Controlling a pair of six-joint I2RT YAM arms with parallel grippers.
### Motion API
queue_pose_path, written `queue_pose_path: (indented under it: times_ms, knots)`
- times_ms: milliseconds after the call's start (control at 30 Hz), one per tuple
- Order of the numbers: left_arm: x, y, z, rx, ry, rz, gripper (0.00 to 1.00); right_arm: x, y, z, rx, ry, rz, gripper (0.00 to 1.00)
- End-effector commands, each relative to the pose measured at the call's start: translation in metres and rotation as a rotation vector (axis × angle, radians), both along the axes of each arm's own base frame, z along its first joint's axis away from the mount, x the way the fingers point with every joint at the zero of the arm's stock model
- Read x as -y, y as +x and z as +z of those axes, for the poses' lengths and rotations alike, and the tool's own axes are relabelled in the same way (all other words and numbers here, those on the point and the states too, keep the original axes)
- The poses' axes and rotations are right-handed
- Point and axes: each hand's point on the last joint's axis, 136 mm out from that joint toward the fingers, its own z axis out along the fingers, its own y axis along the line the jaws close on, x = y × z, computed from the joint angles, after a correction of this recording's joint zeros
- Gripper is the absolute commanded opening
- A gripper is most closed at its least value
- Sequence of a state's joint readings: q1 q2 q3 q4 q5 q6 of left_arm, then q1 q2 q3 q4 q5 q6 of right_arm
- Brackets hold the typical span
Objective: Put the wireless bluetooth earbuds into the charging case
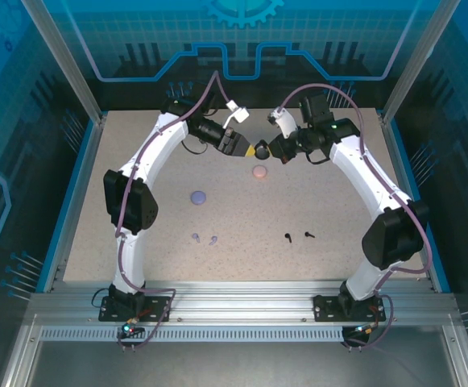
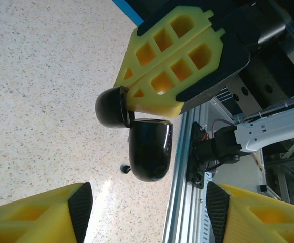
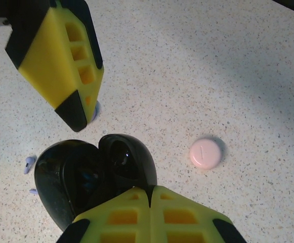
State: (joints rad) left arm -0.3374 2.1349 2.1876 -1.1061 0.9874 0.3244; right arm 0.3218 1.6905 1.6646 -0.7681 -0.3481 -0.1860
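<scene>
Right gripper (image 3: pixel 149 190) pinches the open black case (image 3: pixel 86 177) above the table (image 1: pixel 338 210). Left gripper (image 2: pixel 147 212) hangs spread just beside it. Purple earbuds (image 1: pixel 195 236) and black earbuds (image 1: pixel 288 237) lie on the table, nearer the bases.

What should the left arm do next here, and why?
Likely close the left gripper, its fingers apart and holding nothing, on the lid of the charging case. The right gripper is shut on the black charging case, held open in the air beside it, so the case looks ready for the left gripper to grasp.
</scene>
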Motion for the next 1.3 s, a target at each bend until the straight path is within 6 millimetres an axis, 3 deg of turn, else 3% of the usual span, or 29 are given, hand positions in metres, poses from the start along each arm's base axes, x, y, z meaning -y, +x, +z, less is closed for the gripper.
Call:
queue_pose_path:
  times_ms: [0,400,667,1267]
  knots:
    - [0.006,-0.004,0.004,-0.019,-0.043,-0.037,0.64,-0.013,-0.002,0.01,0.007,0.022,0.047,0.0]
    - [0.016,-0.002,0.002,-0.019,-0.053,-0.047,0.55,-0.028,0.0,0.011,0.006,0.019,0.073,0.0]
    - [0.017,-0.001,-0.001,-0.02,-0.055,-0.052,0.39,-0.03,0.002,0.01,0.006,0.02,0.069,0.0]
    - [0.015,0.003,0.002,-0.006,-0.071,-0.049,0.31,-0.026,0.005,0.004,0.003,-0.002,0.059,0.0]
